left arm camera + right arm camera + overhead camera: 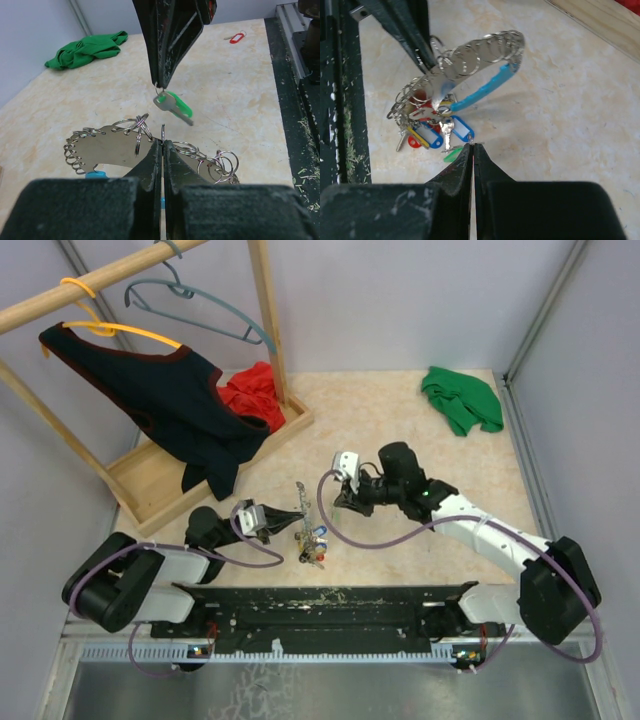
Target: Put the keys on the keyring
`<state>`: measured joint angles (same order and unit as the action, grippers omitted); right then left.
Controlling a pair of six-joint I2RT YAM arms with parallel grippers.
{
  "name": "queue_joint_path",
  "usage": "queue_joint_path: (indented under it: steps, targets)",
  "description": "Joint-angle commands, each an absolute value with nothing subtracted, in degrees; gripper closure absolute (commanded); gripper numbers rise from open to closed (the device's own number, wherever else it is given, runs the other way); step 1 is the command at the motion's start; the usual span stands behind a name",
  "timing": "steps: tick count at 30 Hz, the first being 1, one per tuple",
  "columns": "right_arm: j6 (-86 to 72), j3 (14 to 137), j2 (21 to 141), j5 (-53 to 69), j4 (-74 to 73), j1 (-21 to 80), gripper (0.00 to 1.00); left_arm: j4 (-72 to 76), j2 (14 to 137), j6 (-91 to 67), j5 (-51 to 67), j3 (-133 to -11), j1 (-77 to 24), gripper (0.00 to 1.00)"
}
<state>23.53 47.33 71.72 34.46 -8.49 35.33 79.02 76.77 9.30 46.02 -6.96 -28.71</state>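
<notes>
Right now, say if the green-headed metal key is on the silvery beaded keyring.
Off: green-headed key dangles from right gripper, apart from keyring.

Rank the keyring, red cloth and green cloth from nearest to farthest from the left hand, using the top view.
1. keyring, at the tips of the left hand.
2. red cloth, behind it, to the left.
3. green cloth, far back-right corner.

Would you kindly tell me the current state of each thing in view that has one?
left gripper: shut on the keyring.
right gripper: shut on the green key's small ring.
keyring: held up, tags dangling.
green key: hanging from the right gripper, not on the keyring.
red key: lying loose on the table.
green cloth: crumpled on the table.
dark garment: hanging on the rack.
</notes>
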Motion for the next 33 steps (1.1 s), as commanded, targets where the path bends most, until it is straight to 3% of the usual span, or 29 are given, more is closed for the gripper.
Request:
queue_joint_path:
  steps: [1,13,33]
  targets:
    - [32.01,45.67,68.43,37.73,-2.89,39.03,1.0,84.67,77.0,10.8,51.17,-8.27,-28.31,1.0]
    - [38.43,46.96,70.26,34.89,-2.2,47.45,1.0,80.29,76.64,15.27,54.46,-9.37,-28.33,1.0]
    - [39.55,47.02,70.59,33.46,-1.67,48.49,1.0,78.59,77.61,17.32,56.52,-9.97,-28.3,1.0]
